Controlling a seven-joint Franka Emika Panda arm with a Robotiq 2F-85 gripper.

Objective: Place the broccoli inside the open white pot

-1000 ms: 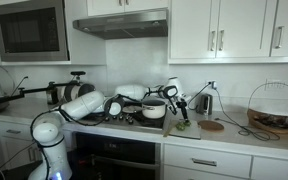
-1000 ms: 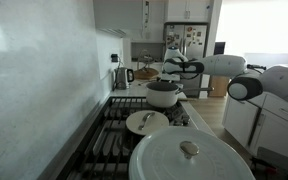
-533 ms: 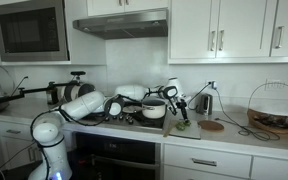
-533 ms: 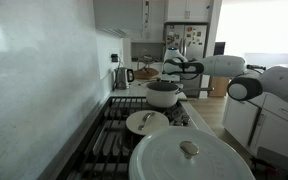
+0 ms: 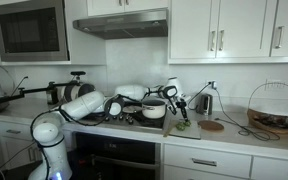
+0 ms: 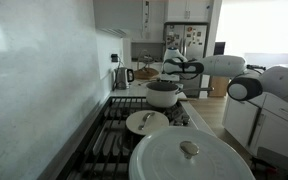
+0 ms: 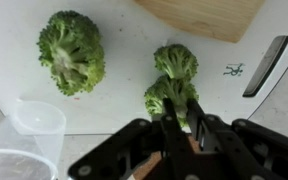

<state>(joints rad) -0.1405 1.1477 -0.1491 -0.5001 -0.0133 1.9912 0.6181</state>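
Note:
In the wrist view my gripper [image 7: 183, 118] points down at a white cutting board [image 7: 124, 95]. Its two dark fingers are shut on the lower part of a small broccoli [image 7: 172, 92] floret. A second small floret [image 7: 175, 60] lies just beyond it, and a larger head [image 7: 72, 50] rests at the upper left. The open white pot [image 5: 154, 109] with a dark rim stands on the stove, beside the gripper [image 5: 180, 118] in an exterior view. The same pot [image 6: 163, 94] appears at mid-distance on the burners.
A wooden board [image 7: 199, 15] and the cutting board's handle [image 7: 266, 65] slot lie past the broccoli; a clear plastic cup [image 7: 34, 125] stands to the left. A large white lid [image 6: 189, 160] and a smaller one [image 6: 147, 122] sit on the stove. A wire basket [image 5: 274, 110] is on the counter.

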